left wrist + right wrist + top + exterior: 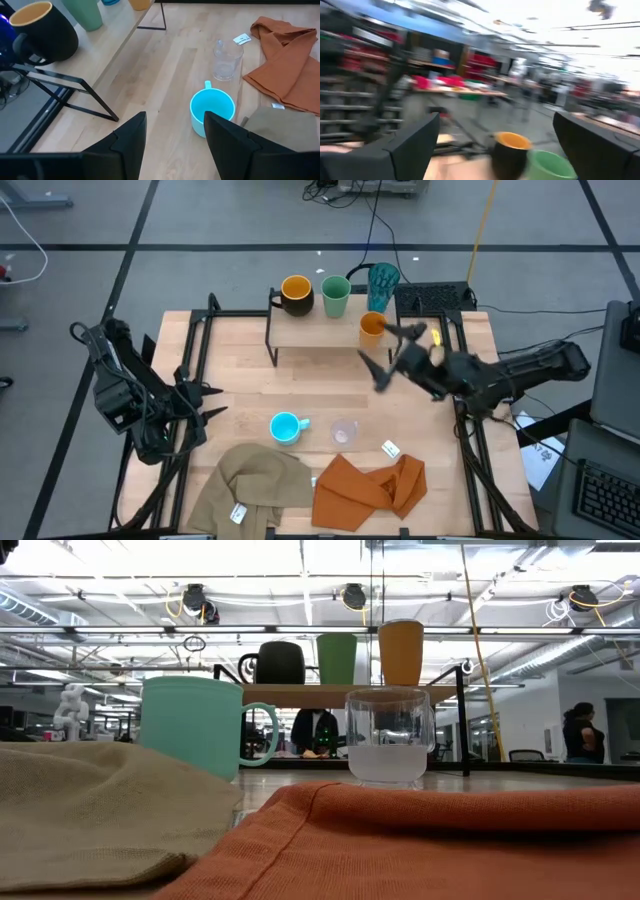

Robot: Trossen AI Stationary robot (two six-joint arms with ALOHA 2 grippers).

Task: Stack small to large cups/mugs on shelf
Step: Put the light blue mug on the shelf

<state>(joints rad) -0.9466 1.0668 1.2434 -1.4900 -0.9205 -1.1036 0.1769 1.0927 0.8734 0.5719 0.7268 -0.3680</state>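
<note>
Orange cup (371, 326) stands on shelf (310, 330), beside open right hand (393, 350).

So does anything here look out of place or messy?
Nothing is spilled or broken. The teal tumbler stands on the shelf, at its back right end, and two cloths lie crumpled at the table's near edge.

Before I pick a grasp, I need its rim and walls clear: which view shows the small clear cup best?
The left wrist view: the small clear cup stands unobstructed, seen from above and aside. The low view shows only its side profile, base hidden by the orange cloth. The high view shows a faint outline. The right wrist view misses it.
</note>
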